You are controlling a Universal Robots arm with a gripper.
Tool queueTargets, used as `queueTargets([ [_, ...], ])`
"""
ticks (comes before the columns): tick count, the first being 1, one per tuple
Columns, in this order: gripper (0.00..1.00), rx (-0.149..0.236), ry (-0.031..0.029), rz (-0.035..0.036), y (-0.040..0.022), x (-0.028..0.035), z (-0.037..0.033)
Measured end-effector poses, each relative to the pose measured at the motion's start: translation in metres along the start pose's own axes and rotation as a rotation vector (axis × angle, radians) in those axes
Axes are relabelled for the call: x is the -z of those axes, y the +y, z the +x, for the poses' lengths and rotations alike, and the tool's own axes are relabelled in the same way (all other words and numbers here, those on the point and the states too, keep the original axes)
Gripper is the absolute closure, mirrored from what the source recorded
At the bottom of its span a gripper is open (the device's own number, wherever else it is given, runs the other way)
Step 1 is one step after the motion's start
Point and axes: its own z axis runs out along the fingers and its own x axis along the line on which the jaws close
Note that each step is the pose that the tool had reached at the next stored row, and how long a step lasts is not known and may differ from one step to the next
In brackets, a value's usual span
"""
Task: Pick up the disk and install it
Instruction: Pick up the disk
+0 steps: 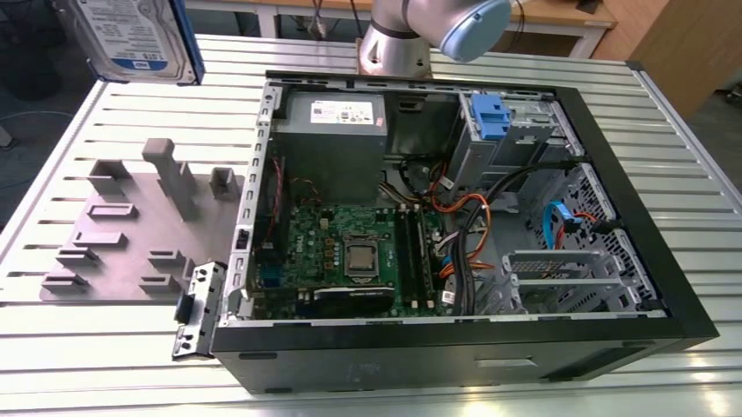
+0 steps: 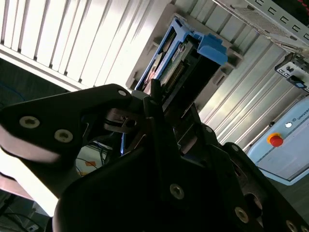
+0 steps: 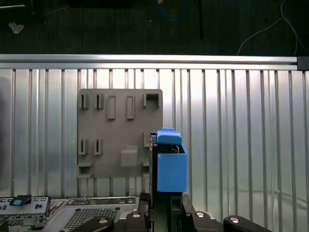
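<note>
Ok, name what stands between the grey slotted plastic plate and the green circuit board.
The computer case's grey metal rear wall, seen in the exterior view.

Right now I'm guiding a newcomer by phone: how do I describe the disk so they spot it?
Find the open computer case on the slatted table; above the grey fixture plate beside it, at the exterior view's upper left, the gripper holds the disk. It is flat silver metal with a white-and-blue label and blue rails, unlike the blue bracket fixed inside the case.

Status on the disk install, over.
Claw shut on disk. Disk aloft at exterior view's left, outside the case, not installed. Cables lie beside the drive cage.
</note>
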Motion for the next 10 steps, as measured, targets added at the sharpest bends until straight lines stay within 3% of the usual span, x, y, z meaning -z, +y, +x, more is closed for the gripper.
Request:
queueTargets([
  [10,0.65,0.0,-0.0001,0.0001,-0.041,-0.0003,-0.001],
])
